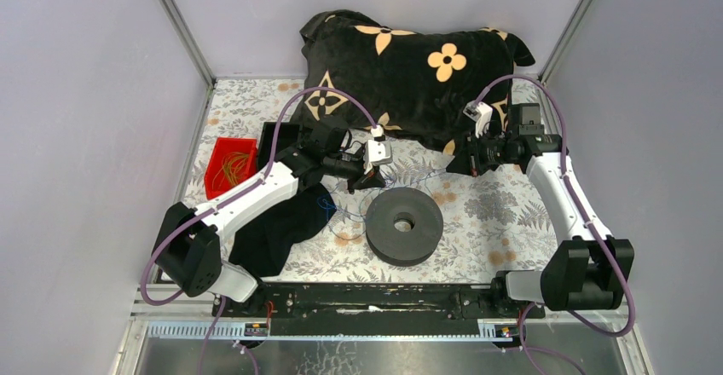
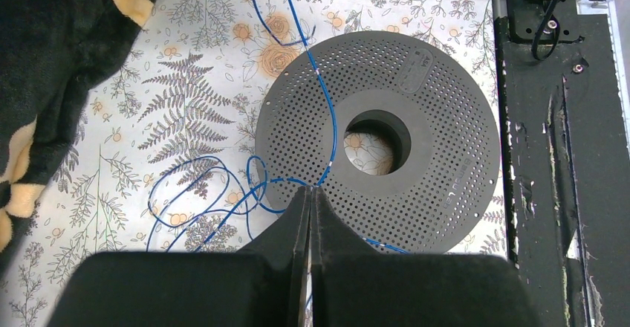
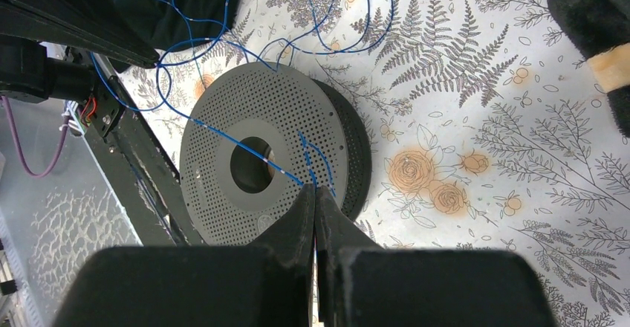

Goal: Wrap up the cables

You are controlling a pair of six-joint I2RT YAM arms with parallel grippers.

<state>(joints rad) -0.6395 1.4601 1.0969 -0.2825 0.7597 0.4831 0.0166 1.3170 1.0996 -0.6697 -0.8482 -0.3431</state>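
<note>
The cables are thin blue wires; loose loops (image 2: 186,193) lie on the floral table left of the spool. One strand (image 2: 327,111) crosses the black perforated spool (image 2: 431,156), which lies flat. My left gripper (image 2: 310,189) is shut with the blue cable pinched at its tips, hovering above the spool's rim. My right gripper (image 3: 315,187) is also shut on the cable, behind and to the right of the spool (image 3: 223,119). A taut strand (image 3: 223,135) runs from it across the disc toward the left arm. In the top view the spool (image 1: 404,226) sits between and in front of the left gripper (image 1: 362,175) and right gripper (image 1: 460,164).
A black pillow with beige flowers (image 1: 409,68) fills the back of the table. A red bin (image 1: 232,166) holding orange wire strands stands at the left. A black cloth (image 1: 281,230) lies under the left arm. A black rail (image 1: 367,298) runs along the near edge.
</note>
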